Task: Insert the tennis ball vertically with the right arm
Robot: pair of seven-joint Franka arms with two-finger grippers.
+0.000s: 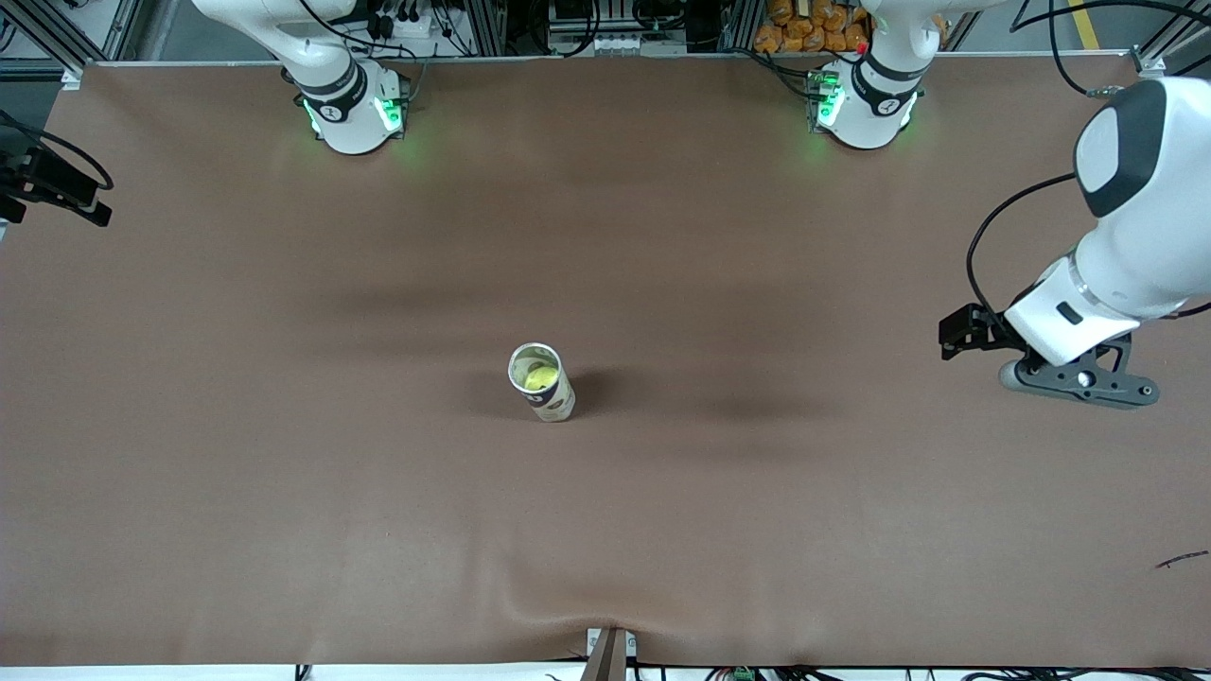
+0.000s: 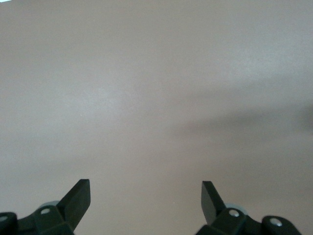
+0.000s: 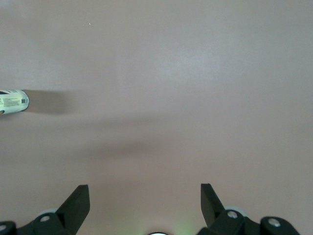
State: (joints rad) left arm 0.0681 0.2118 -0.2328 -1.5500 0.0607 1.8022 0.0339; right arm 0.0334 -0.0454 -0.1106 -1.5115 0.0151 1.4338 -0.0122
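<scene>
light: even, overhead | shadows: soft on table (image 1: 284, 520) | wrist views: hazy

- The left arm (image 1: 1126, 246) is big, round and white, with a dark grey patch on its top joint.
- A thin black cable loops down beside it to a black block at the wrist.
- Its hand part is grey, with small round screws.
- Both bases are white with a black ring, and they glow green (the right arm's base (image 1: 352, 109) most of all).
- The left gripper (image 2: 145, 201) has two black fingers with pointed tips and shiny little screws.
- The right gripper (image 3: 145, 203) looks just the same, with a bit of green light under it.
</scene>
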